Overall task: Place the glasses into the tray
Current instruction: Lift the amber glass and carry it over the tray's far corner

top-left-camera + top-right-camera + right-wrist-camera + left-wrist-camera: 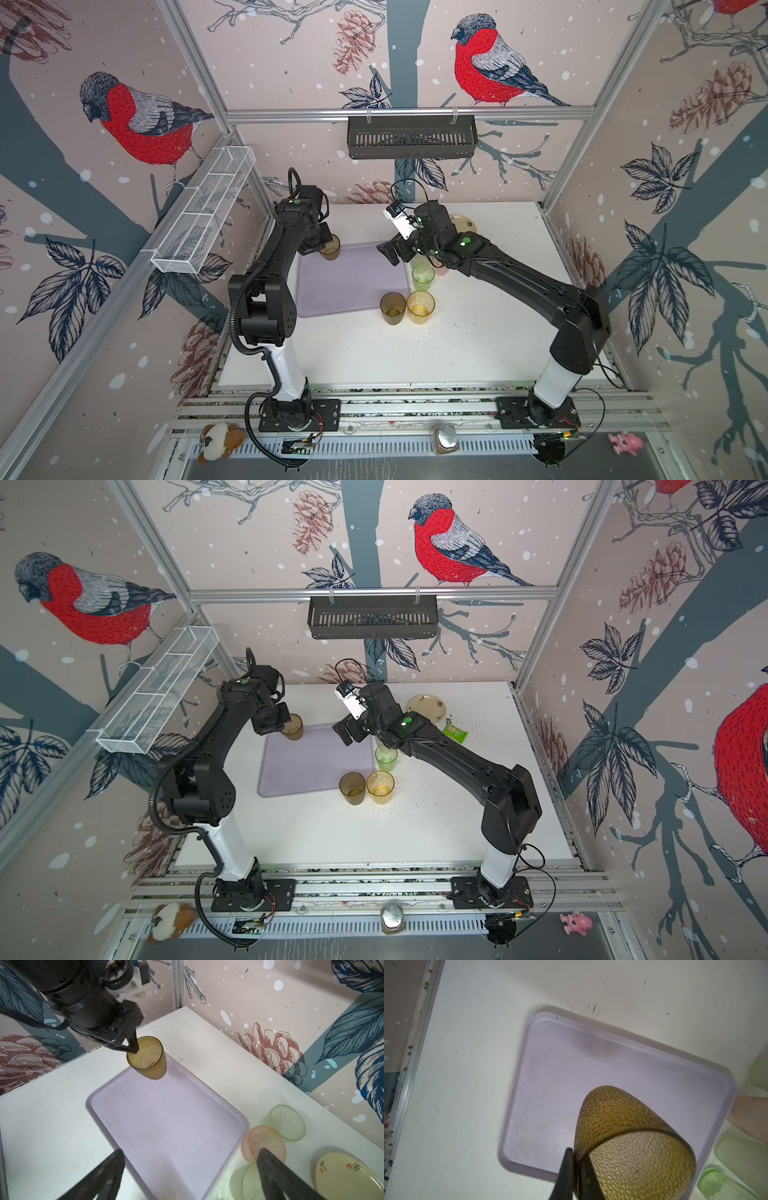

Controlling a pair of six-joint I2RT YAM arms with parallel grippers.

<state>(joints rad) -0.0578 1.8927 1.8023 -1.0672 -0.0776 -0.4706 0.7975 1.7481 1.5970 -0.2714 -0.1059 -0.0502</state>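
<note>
The pale lilac tray (pixel 353 286) (pixel 316 766) (pixel 591 1068) (pixel 166 1126) lies mid-table with nothing standing on it. My left gripper (pixel 320 248) (pixel 574 1153) (pixel 133 1045) is shut on the rim of a brown glass (pixel 331 249) (pixel 293 728) (pixel 623 1124) (pixel 149 1061), held tilted over the tray's far left corner. My right gripper (pixel 388 253) (pixel 191 1153) hangs open and empty over the tray's far right edge. Right of the tray stand a green glass (pixel 423 277) (pixel 385 757), a second brown glass (pixel 392 308) and an amber glass (pixel 420 307). A pink glass (pixel 264 1142) and two pale glasses (pixel 287 1122) stand under the right arm.
A cream plate (pixel 426 706) (pixel 349 1176) and a green packet (pixel 454 733) lie at the back right. A black slotted basket (pixel 411 137) hangs on the back rail. A white mesh basket (pixel 203 212) hangs on the left wall. Dark crumbs are scattered near the amber glass.
</note>
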